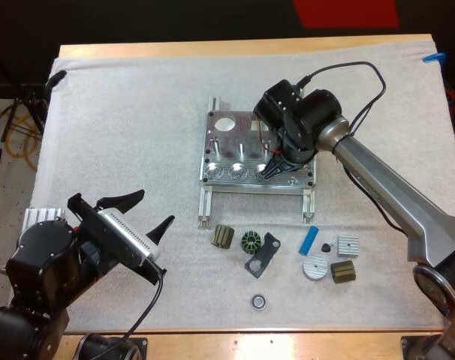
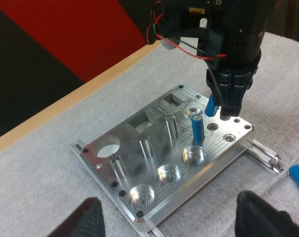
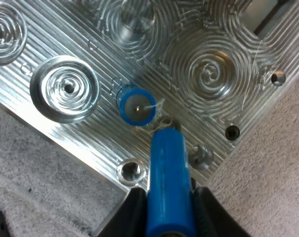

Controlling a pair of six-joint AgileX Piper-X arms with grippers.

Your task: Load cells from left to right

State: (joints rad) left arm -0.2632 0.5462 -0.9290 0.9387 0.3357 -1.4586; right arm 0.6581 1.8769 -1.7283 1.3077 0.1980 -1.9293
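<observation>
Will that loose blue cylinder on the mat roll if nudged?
Lying on its side, the blue cylinder probably rolls, though the textured mat likely slows it. It looks rigid and smooth, so maybe slippery.

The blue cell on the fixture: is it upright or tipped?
Upright. The blue cell stands on end on the metal fixture; the right pincer holds another blue piece beside it.

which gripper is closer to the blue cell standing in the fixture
Right. The right gripper is right beside the standing blue cell, over the fixture, holding a second blue cell. The left gripper is open, well off the fixture, over the near left of the mat.
</observation>
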